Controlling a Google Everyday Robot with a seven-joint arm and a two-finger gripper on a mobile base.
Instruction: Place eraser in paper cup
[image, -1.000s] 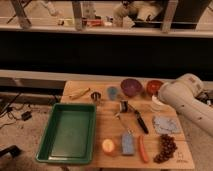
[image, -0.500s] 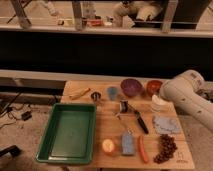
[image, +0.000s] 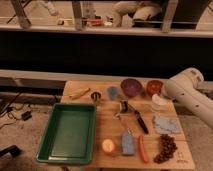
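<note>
Wooden worktop (image: 107, 122), one camera view looking down from the front.

Paper cup (image: 158, 103): short, wide, white-to-cream paper cup, plain, no marking. It stands upright at about 2 o'clock on the worktop, near the right edge. Mouth is up; its contents cannot be made out. The white robot arm (image: 189, 91) comes in from 3 o'clock, and its rounded joint overlaps the cup's right side in this view. Contact cannot be judged.

Around the cup:
- red-orange bowl (image: 154, 87) just beside it at 12 o'clock
- purple bowl (image: 131, 86) at 10 o'clock
- small blue-grey cup (image: 113, 92) farther toward 9 o'clock
- crumpled grey cloth (image: 164, 125) at 6 o'clock
- black-handled utensil (image: 140, 121) at 7 o'clock

Rest of worktop:
- deep green plastic tray (image: 70, 132) fills the 8 o'clock quarter
- blue-grey block (image: 127, 145) and dark bunch of grapes (image: 165, 148) lie along the 5 to 6 o'clock edge

Tool: not visible, out of sight beyond the arm at the 3 o'clock side. Fingers drawn fully together, narrow. Whether it holds anything cannot be told.
</note>
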